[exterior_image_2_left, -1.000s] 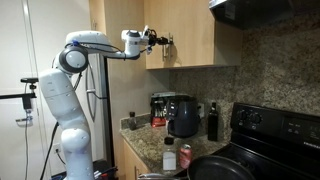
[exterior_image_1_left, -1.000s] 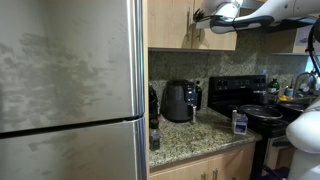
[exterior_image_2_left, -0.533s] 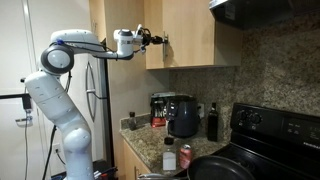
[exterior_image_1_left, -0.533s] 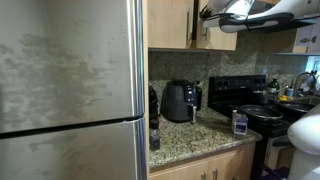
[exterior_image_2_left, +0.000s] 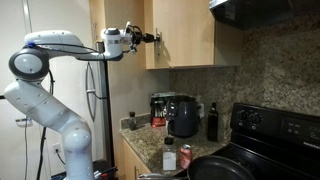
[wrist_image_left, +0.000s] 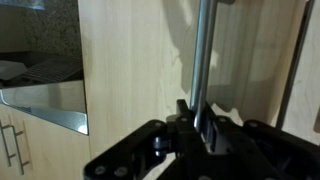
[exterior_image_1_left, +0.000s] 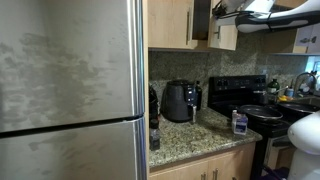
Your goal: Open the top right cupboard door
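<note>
My claw (wrist_image_left: 200,125) is clenched on the slim handle (wrist_image_left: 201,50) of the cupboard door (wrist_image_left: 130,70), which I judge light and rigid.

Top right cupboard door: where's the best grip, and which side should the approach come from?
Grip the bar handle on the top right cupboard door, coming straight at the door face. The bar is slim, vertical and stands off the panel, so the jaws can straddle it sideways, as the gripper does in the wrist view.
</note>
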Available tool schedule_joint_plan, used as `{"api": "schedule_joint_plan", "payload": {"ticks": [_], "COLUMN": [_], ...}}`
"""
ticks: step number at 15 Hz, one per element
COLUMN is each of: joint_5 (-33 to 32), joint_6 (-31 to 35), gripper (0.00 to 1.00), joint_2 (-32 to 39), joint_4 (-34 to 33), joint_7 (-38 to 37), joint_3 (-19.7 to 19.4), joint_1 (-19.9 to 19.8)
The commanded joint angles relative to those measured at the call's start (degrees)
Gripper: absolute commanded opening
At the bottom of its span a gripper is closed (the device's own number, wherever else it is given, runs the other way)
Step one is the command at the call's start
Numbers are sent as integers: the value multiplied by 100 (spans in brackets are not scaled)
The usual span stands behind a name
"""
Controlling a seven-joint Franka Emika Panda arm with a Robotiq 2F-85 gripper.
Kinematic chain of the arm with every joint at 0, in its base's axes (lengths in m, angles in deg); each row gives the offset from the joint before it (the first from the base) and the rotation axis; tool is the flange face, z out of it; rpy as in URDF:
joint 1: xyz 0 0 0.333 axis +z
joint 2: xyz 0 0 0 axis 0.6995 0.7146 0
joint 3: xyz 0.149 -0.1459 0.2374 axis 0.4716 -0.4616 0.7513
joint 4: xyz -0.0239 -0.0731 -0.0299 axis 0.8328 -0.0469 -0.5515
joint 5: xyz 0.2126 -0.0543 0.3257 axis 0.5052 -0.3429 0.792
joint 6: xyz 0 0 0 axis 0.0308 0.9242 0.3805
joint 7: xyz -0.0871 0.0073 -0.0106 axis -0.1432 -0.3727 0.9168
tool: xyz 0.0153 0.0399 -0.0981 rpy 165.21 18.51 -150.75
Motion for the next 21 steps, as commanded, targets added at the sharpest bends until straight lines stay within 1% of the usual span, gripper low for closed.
{"api": "schedule_joint_plan", "payload": {"ticks": [1,4,6,8,10,11,12,13,15,17,18,19,21], "joint_5": [-25,1,188,524,1121,1005,1219,1282,1288,1291,1434,1426,1261], "joint_6": [-348,-424,-474,-545,-671,-136,-272,-380,-439,-440,-660,-886,-997], "gripper": [0,0,0,0,0,1,1,1,1,0,0,0,0], "joint_2": [-1049,-1726,-2183,-2576,-2961,-2508,-2721,-2893,-3060,-3067,-3170,-3353,-3359], "joint_4": [938,1409,1701,1921,2061,1613,1729,1843,2007,2051,2150,2294,2276], "joint_7": [446,681,987,1410,1961,1510,1812,1965,2039,2039,2368,2903,3211], "joint_3": [-363,-522,-703,-928,-1241,-831,-974,-1093,-1211,-1180,-1162,-1197,-1041], "joint_1": [-146,-160,-106,-4,114,-162,-187,-191,-194,-187,-95,-126,-441]}}
